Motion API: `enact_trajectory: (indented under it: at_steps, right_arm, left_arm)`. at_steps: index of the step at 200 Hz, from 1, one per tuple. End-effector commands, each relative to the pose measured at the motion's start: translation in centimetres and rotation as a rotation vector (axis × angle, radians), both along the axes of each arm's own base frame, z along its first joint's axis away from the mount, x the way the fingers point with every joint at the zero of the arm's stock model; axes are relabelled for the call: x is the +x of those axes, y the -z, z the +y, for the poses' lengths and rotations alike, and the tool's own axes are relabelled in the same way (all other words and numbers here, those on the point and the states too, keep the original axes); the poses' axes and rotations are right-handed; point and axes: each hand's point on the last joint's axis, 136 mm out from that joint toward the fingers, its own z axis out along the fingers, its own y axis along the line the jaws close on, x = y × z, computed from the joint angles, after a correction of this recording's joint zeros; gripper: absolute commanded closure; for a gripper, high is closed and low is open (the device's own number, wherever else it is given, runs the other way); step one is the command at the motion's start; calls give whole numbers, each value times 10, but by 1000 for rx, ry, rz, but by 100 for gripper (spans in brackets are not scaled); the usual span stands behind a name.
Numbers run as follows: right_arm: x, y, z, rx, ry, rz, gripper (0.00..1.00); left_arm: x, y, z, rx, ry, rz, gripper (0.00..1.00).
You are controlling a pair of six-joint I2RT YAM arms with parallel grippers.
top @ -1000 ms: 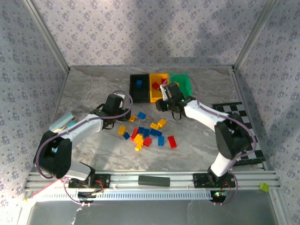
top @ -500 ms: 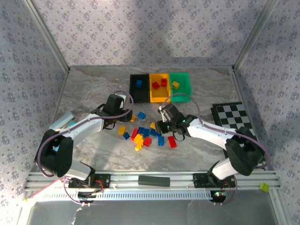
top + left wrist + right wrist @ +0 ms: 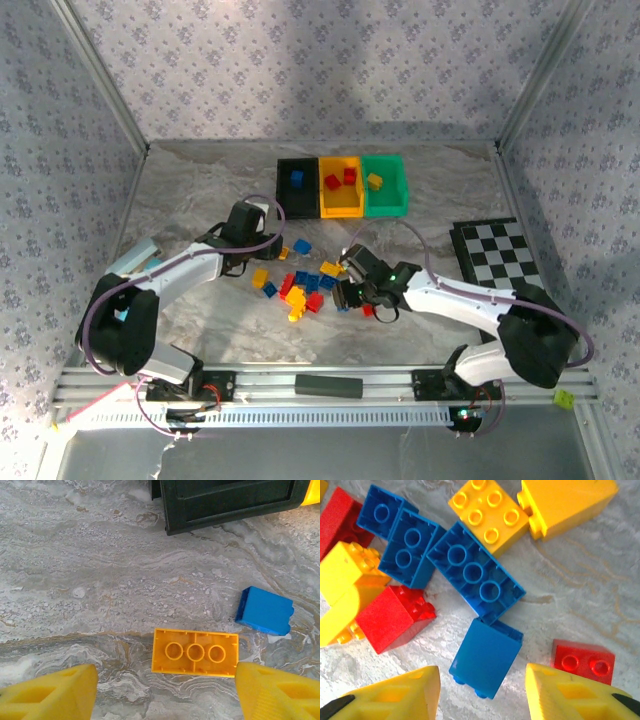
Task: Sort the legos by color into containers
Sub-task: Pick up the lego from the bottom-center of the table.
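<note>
Four legos [image 3: 300,285] sit in the containers [image 3: 343,212], most lie loose on the surface [image 3: 200,190], and the left pincer [image 3: 165,685] and right pincer [image 3: 482,680] hang spread, gripping nothing.

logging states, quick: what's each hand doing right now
left hand: open, holding nothing, above a yellow brick
right hand: open, holding nothing, above a blue brick

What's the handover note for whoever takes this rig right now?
Left gripper: open, empty, over an upturned yellow brick.
Right gripper: open, straddling a blue brick, not gripped.
Done: black bin holds one blue lego; yellow-orange bin two red legos; green bin one yellow lego.
Left: loose pile mid-table, all three colors, to sort the same way.
</note>
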Motion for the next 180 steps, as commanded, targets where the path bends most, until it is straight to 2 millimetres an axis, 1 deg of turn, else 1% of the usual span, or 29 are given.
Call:
enact_trajectory:
  at_steps: [1,13,31,51,59,84,114,132,151,180]
  right_arm:
    - [-4,8,-7,-23,70,27,49]
    - [-2,10,-7,-39,79,25,47]
    - [0,14,-6,-62,87,33,46]
    - [3,14,2,-47,80,32,45]
    - [4,14,5,-42,83,35,43]
    - [7,19,10,-63,74,43,44]
    - [7,26,18,-76,60,64,44]
    - [8,30,23,-89,50,70,44]
    - [7,34,24,-111,46,84,44]
    - [4,39,21,-183,38,80,44]
  left_arm:
    - [3,-8,3,-12,-26,-30,28]
    - [4,-8,3,-14,-26,-31,28]
    - [3,-9,3,-15,-26,-32,28]
    - [3,-10,2,-21,-25,-32,28]
    - [3,-10,2,-23,-26,-31,27]
    - [2,-10,1,-27,-24,-24,28]
    - [2,-13,5,-23,-37,-37,28]
    - [1,-13,3,-28,-30,-34,28]
    - [1,-14,4,-25,-35,-37,28]
    - [1,-16,5,-25,-34,-43,28]
